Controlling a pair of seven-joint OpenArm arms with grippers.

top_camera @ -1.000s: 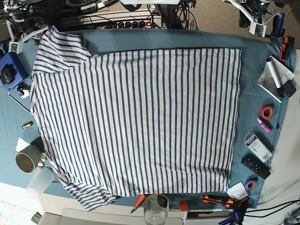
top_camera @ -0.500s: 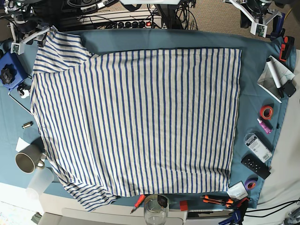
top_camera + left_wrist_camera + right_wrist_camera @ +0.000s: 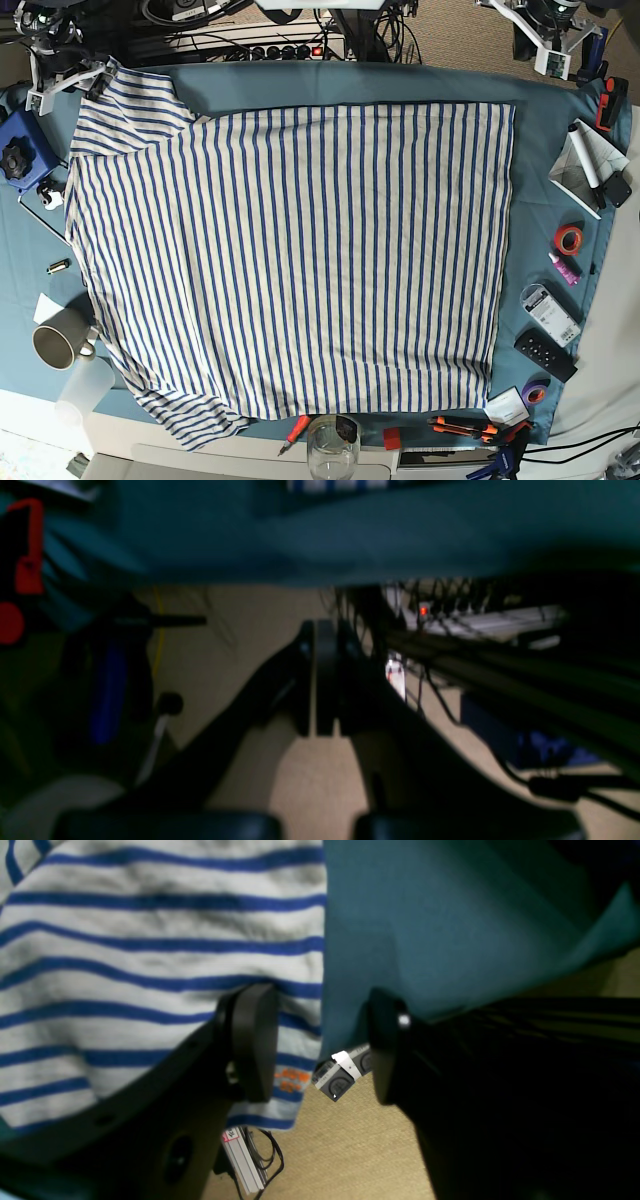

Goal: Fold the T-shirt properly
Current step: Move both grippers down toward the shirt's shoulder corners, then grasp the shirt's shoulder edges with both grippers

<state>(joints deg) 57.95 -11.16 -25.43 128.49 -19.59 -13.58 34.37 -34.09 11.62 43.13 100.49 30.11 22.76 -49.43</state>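
The T-shirt point(image 3: 290, 260), cream with blue stripes, lies spread flat on the teal table cloth point(image 3: 545, 150). One sleeve point(image 3: 125, 105) reaches the far left corner. My right gripper point(image 3: 97, 80) hovers at that sleeve. In the right wrist view it point(image 3: 320, 1050) stands open astride the sleeve's hem point(image 3: 300, 990): one finger point(image 3: 255, 1040) is over the striped cloth, the other over the table cloth. Nothing is gripped. My left gripper point(image 3: 320, 680) is shut and empty, off the table's far right edge above the floor. Its arm point(image 3: 548, 40) shows at the top right.
A blue box point(image 3: 20, 150) and a mug point(image 3: 55, 345) sit left of the shirt. A clear glass point(image 3: 330, 445) and hand tools line the front edge. An orange tape roll point(image 3: 570, 238), a marker, a remote point(image 3: 545, 355) and small boxes fill the right strip.
My right arm has come down and shifted slightly right at the sleeve corner. The shirt and the left arm have not moved.
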